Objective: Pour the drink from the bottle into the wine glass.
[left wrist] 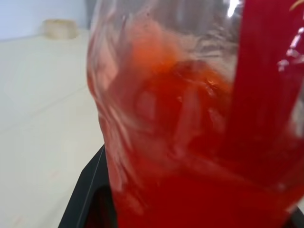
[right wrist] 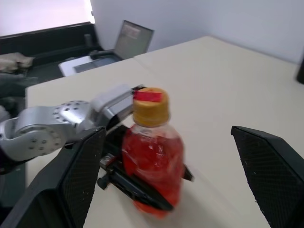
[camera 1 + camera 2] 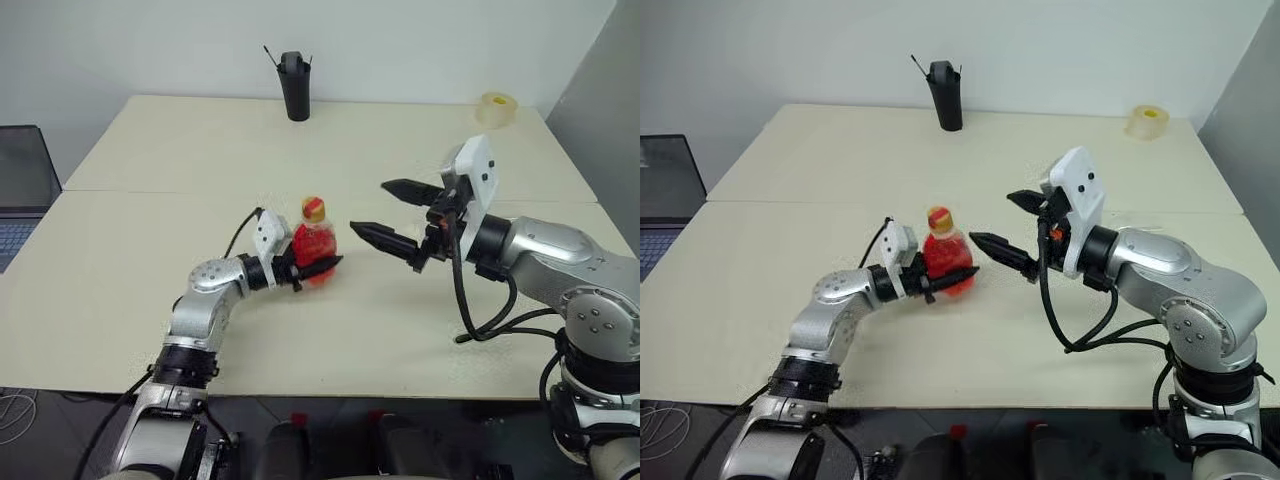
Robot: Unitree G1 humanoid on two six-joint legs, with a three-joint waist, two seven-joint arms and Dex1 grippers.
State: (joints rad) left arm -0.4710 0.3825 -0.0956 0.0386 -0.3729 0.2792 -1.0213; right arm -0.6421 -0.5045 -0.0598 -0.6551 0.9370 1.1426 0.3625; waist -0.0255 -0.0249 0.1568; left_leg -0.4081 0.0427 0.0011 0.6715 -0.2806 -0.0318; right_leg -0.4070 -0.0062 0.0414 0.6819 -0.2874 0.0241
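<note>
In left hand (image 3: 318, 268), red yellow-capped bottle (image 3: 314, 242)

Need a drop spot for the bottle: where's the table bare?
Bare: far half between black cup and tape roll; left side toward the laptop; near edge below the right gripper. Crowded: centre, where the left gripper clamps the bottle.
</note>
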